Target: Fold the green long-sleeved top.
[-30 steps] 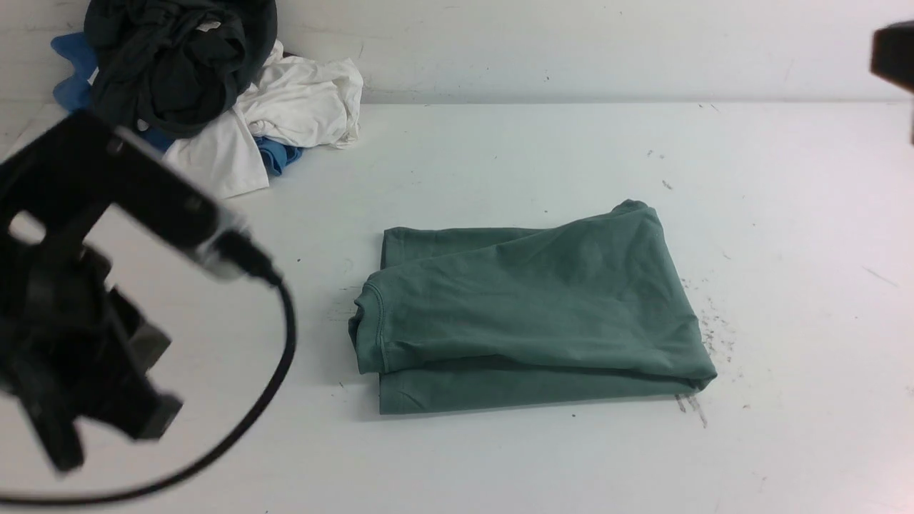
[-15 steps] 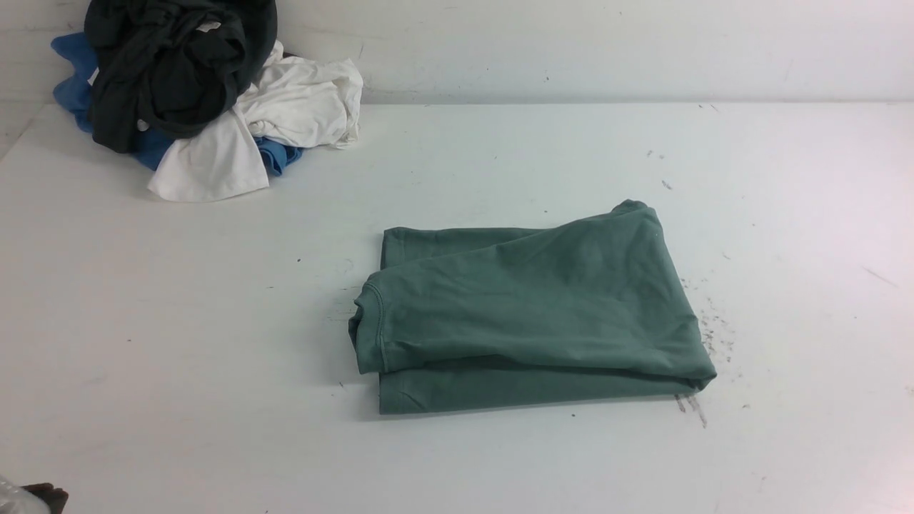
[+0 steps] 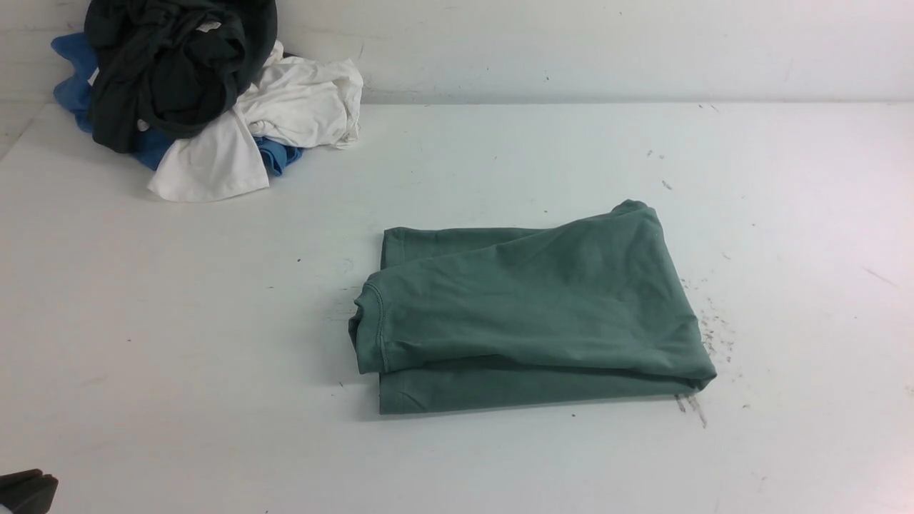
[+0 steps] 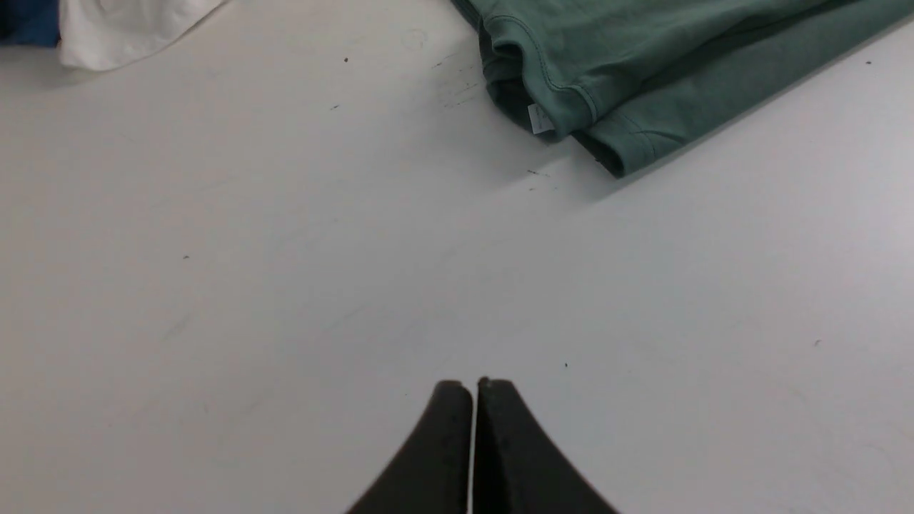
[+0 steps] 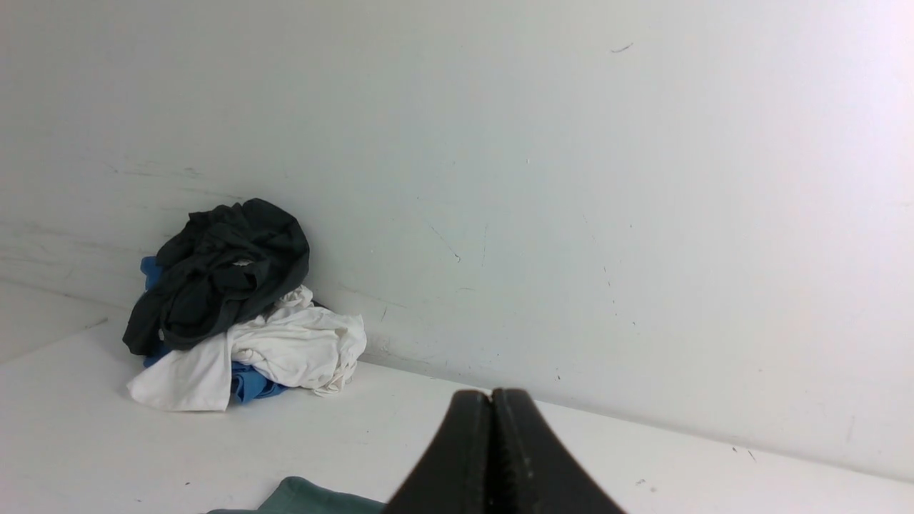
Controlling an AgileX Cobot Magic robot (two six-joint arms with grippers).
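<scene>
A black garment (image 3: 171, 71) is lying heaped over white garments (image 3: 285, 107) and blue garments (image 3: 71, 71) at the table's (image 3: 143, 321) far corner, well away from both jaws.

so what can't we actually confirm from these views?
- Green long-sleeved top: sleeves and chest logo are hidden inside the fold in the front view.
- Top again: the right wrist view cuts it off at the frame edge, only a corner shows.
- Clothes pile: garment count unclear, the black one covers the rest.
- Left gripper: front view shows only a dark corner at the frame edge.
</scene>
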